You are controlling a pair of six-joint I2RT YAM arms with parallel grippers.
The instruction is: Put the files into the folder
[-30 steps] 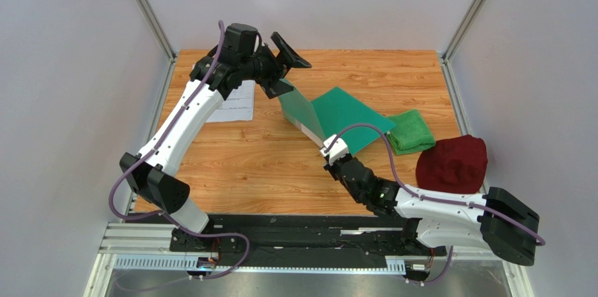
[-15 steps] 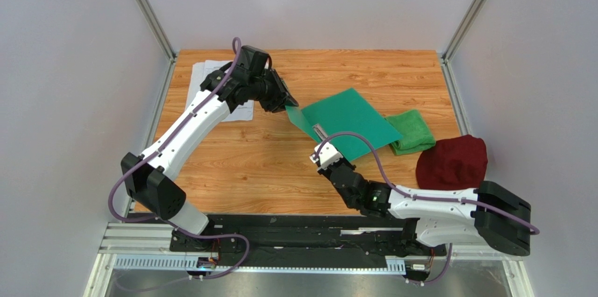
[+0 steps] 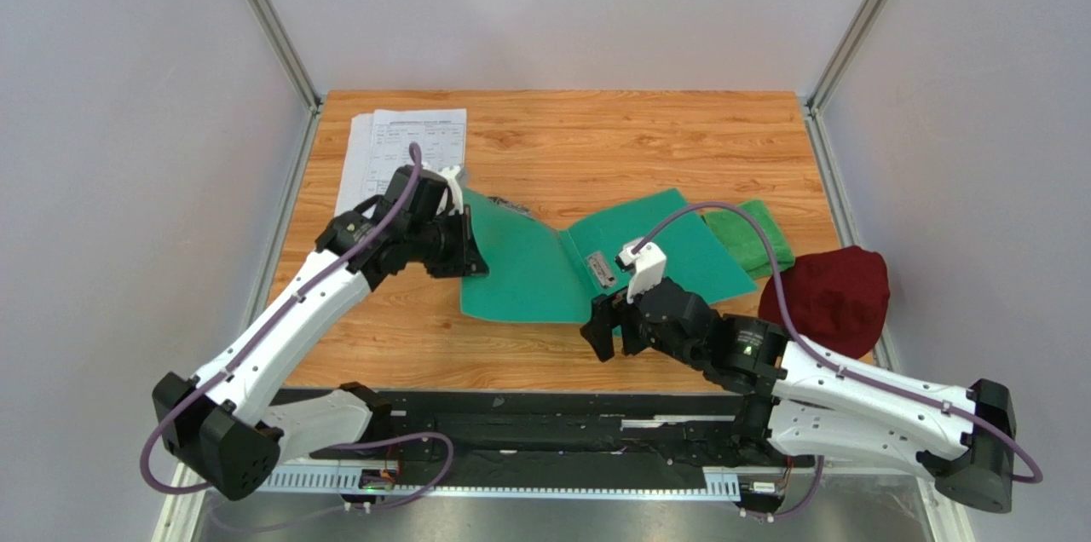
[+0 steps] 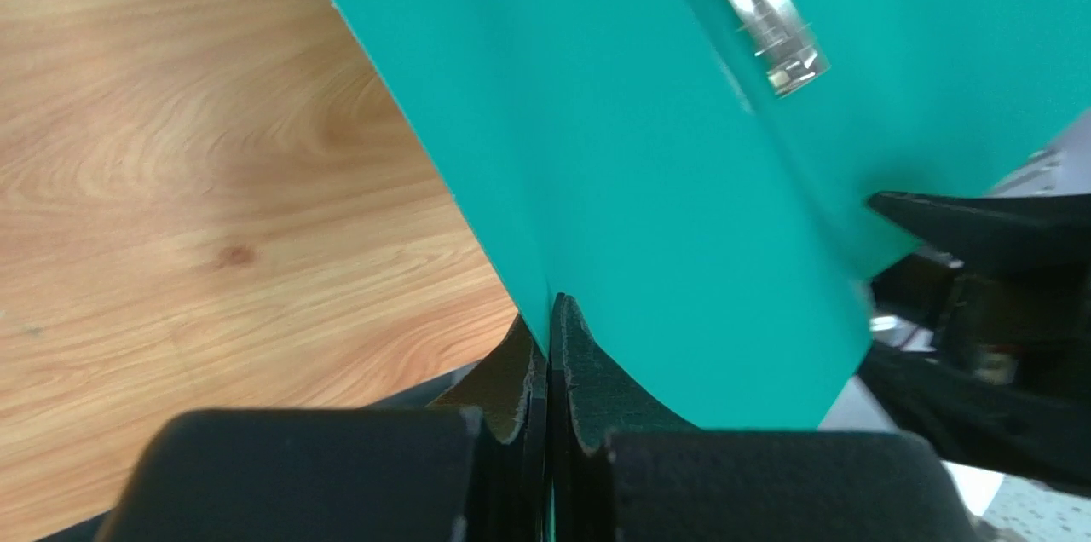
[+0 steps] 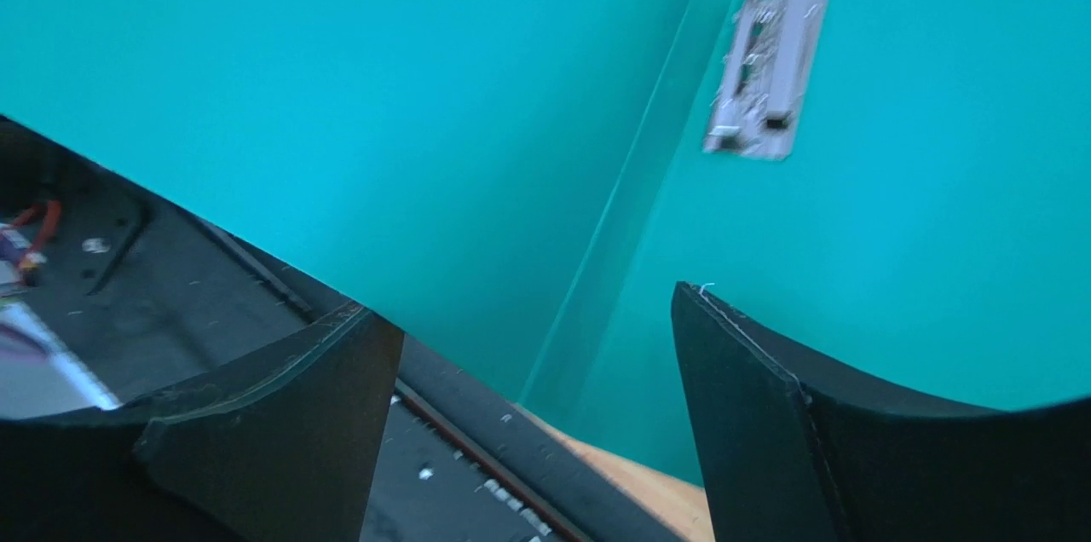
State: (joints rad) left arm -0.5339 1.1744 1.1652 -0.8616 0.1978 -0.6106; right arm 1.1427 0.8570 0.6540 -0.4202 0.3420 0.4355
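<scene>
The folder (image 3: 538,274) is held opened out above the table (image 3: 615,133), both flaps spread and the metal clip (image 3: 598,267) on its inner face showing, but the opening step is still under way. The files (image 3: 407,146) sit in a small stack at the far left corner, well apart from the folder's pocket and with no gripper on them, so fetching them, sliding them in and closing the cover all seem left to do. The left gripper (image 3: 459,246) has its jaws pressed together on the edge of the left flap, the teal sheet pinched thin between them in the wrist view. That arm reaches forward and to the right from its base, wrist bent toward the folder. The right gripper (image 3: 605,335) hangs at the folder's near edge by the spine fold, jaws spread wide with nothing between them, one finger to each side of the crease. Its arm lies low along the near edge, forearm stretched left. A green cloth (image 3: 749,235) lies just beside the right flap, and a dark red bundle (image 3: 826,299) sits further right
</scene>
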